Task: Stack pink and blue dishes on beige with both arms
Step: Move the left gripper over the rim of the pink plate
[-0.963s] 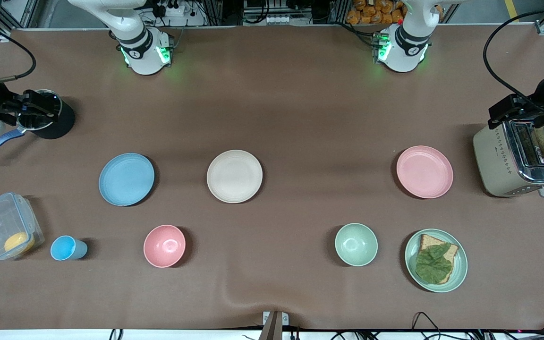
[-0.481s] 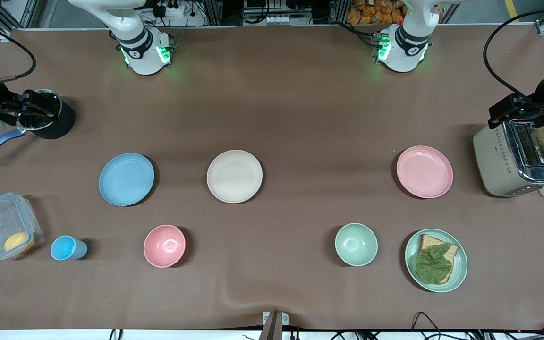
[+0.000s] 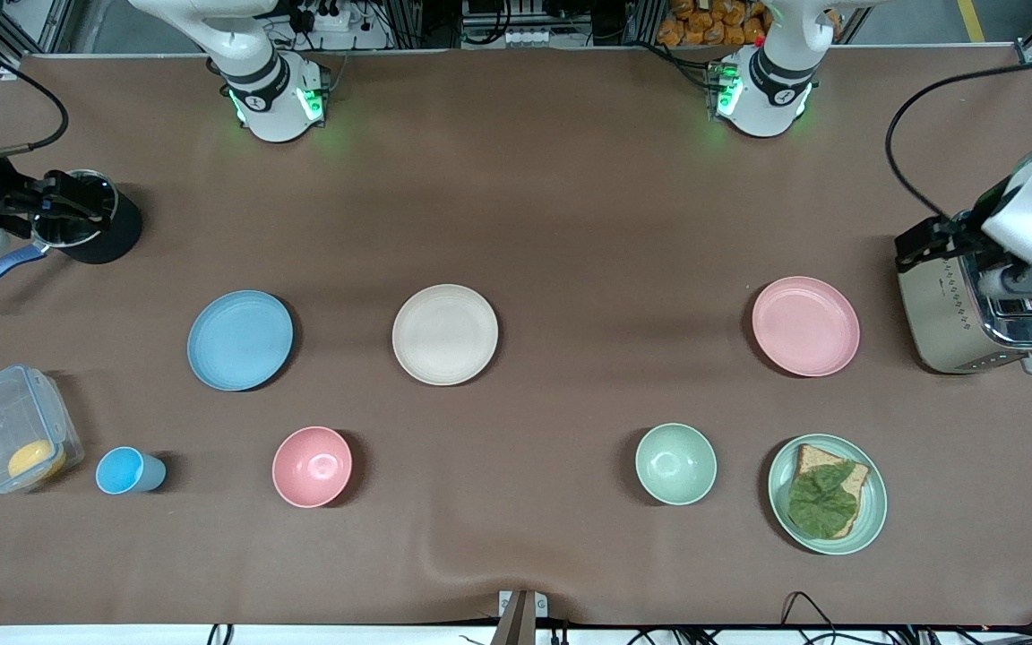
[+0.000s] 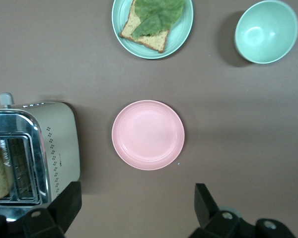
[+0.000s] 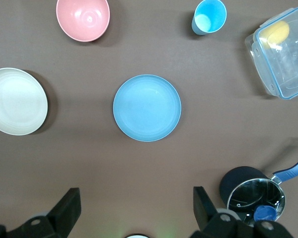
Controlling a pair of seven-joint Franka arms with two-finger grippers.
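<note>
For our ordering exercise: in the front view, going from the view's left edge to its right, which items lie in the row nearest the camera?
Clear lidded container → blue cup → pink bowl → green bowl → green plate with bread and a leaf on it.

We find no readable words, brands or numbers anywhere; the toaster (image 4: 59, 144) carries only small diamond patterns and a tiny mark we cannot decipher.
</note>
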